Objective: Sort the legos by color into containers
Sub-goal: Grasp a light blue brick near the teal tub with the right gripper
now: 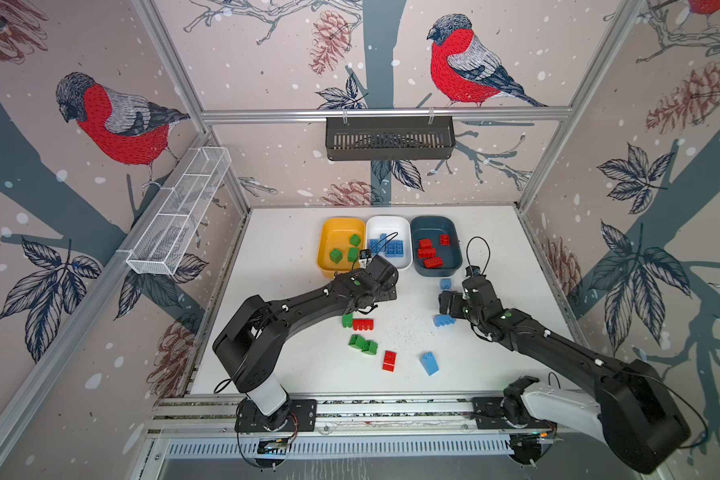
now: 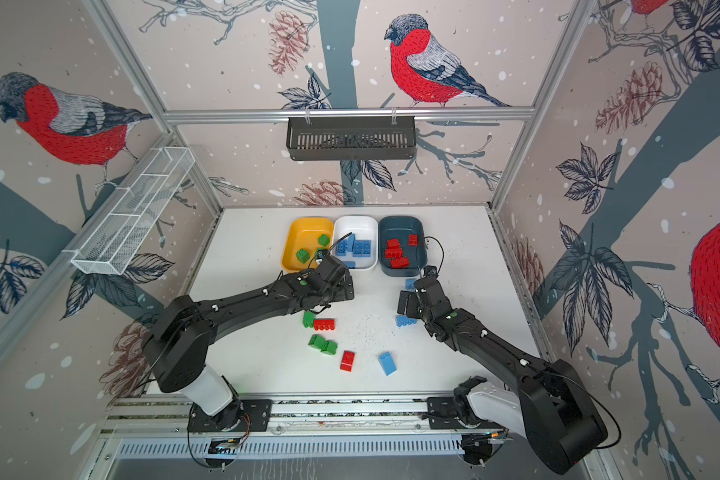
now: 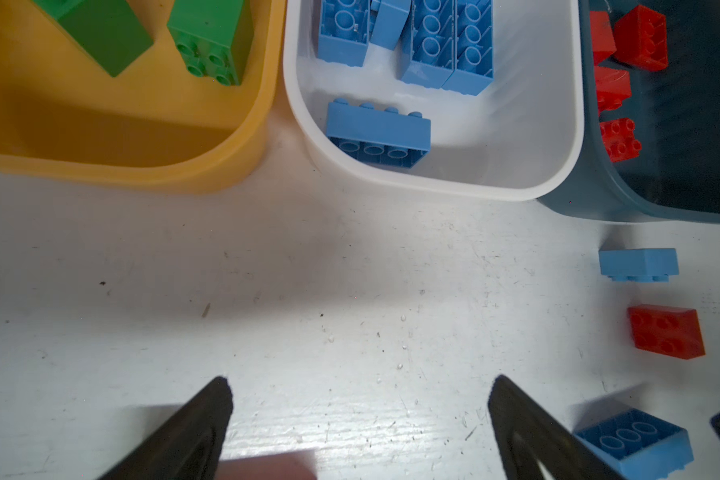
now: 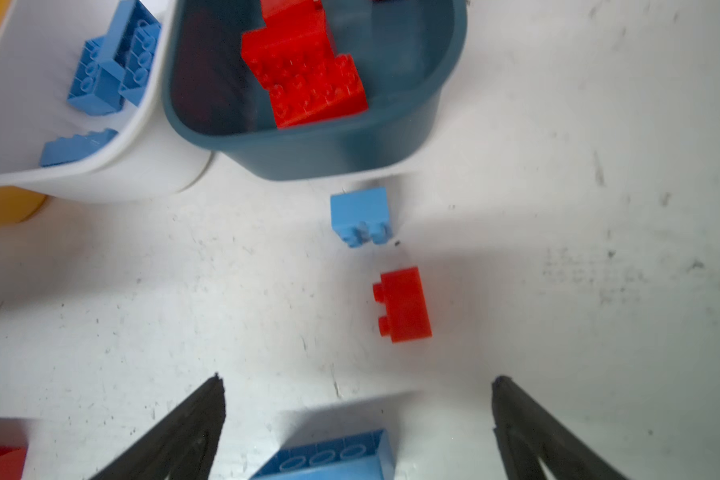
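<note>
Three containers stand in a row at the back: a yellow tub (image 1: pixel 329 232) with green legos, a white tub (image 1: pixel 388 222) with blue ones, and a teal tub (image 1: pixel 454 253) with red ones. My left gripper (image 3: pixel 358 399) hangs open over bare table in front of the yellow tub (image 3: pixel 142 166) and white tub (image 3: pixel 474 183). My right gripper (image 4: pixel 358 399) is open and empty, just above a long blue lego (image 4: pixel 329 457). Beyond it lie a small blue lego (image 4: pixel 360 216) and a red lego (image 4: pixel 404 305), short of the teal tub (image 4: pixel 308 153). The top views hide that red lego.
Loose legos lie mid-table: a green one (image 1: pixel 347 320) beside a red one (image 1: pixel 363 324), two green ones (image 1: pixel 362 344), a red one (image 1: pixel 389 360) and a blue one (image 1: pixel 429 363). A black slotted basket (image 1: pixel 389 139) hangs at the back, a wire basket (image 1: pixel 179 212) on the left wall.
</note>
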Tool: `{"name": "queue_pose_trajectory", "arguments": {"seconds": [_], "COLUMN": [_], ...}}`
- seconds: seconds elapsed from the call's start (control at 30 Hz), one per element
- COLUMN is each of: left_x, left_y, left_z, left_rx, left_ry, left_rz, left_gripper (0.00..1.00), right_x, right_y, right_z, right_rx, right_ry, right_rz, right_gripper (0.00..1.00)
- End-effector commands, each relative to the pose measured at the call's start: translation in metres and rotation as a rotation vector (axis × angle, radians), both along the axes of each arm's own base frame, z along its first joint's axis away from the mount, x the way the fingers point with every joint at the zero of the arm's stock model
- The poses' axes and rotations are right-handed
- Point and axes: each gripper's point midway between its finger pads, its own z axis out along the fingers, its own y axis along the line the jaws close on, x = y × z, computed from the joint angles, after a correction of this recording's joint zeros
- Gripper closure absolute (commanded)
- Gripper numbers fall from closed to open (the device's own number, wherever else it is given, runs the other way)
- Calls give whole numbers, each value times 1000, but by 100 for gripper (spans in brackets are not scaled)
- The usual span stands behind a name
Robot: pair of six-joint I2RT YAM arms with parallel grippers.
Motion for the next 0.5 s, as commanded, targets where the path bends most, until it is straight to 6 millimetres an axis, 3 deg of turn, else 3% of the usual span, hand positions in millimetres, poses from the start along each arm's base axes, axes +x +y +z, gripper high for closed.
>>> {"name": "queue_pose_trajectory", "arguments": {"seconds": [0.0, 0.27, 0.47], "left_x": [2, 1, -1], "left_y": [-3, -2, 2], "left_z": [-1, -5, -7], "left_rx": [2, 8, 12], "left_ry": [7, 18, 21], "left_rz": [-5, 5, 19], "left_gripper": [3, 3, 3], "right_x": [-11, -21, -26], "right_y": [16, 34, 25], "right_z": [-9, -38, -50], "right_rx": [77, -50, -170], "right_ry": [43, 130, 169], "right_rz": [33, 128, 86], "right_gripper": [1, 1, 9]}}
